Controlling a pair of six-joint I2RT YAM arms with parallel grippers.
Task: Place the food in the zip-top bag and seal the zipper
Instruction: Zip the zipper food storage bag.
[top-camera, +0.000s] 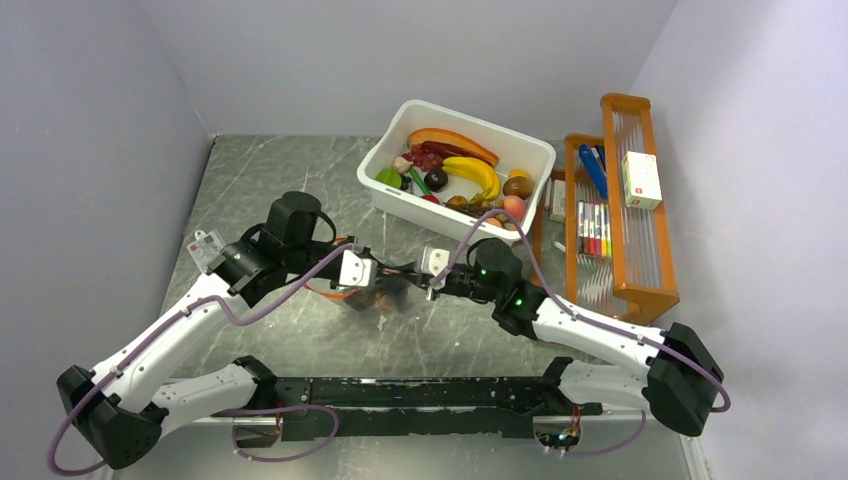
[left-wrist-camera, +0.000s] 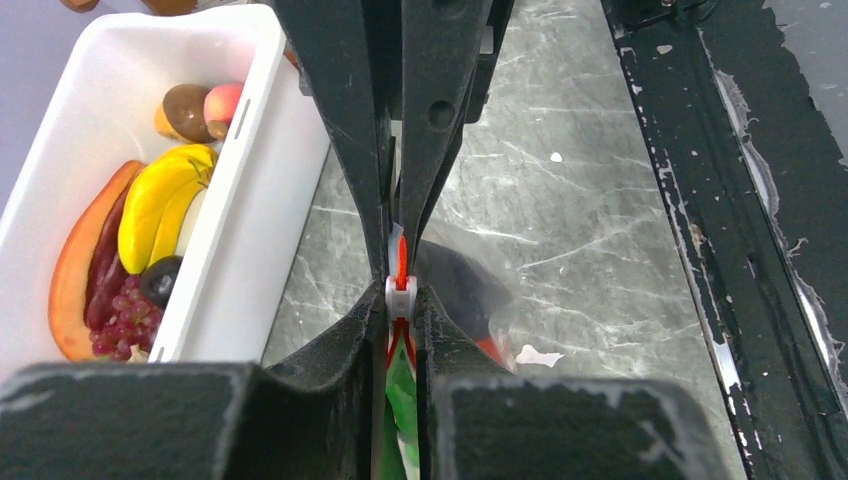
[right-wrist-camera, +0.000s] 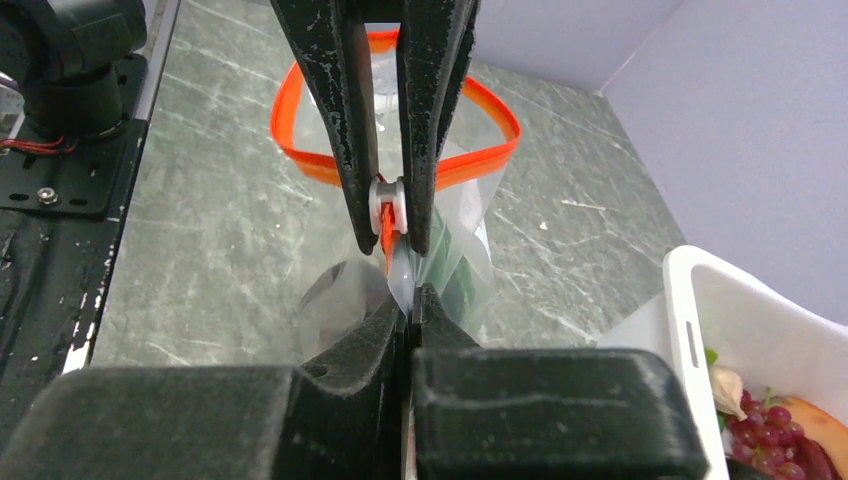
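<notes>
Sealing step: my left claw (left-wrist-camera: 400, 290) grips the white slider (right-wrist-camera: 385, 200), my right claw (right-wrist-camera: 405, 300) clamps the zip-top bag (right-wrist-camera: 470, 215) edge; the zipper (right-wrist-camera: 480, 165) beyond gapes, so slide next.

Light: bright, even, cast from overhead | Shadows: soft patches thrown on the table (top-camera: 280, 190) under both arms | Glare: pale sheen seen on the zip-top bag (right-wrist-camera: 470, 260) just beyond the right gripper (right-wrist-camera: 392, 215) | Focus: black gripper housings nearest each wrist lens rendered slightly soft

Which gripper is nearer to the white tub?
Neither. Both grippers sit just in front of the white tub, meeting at nearly the same spot.
</notes>
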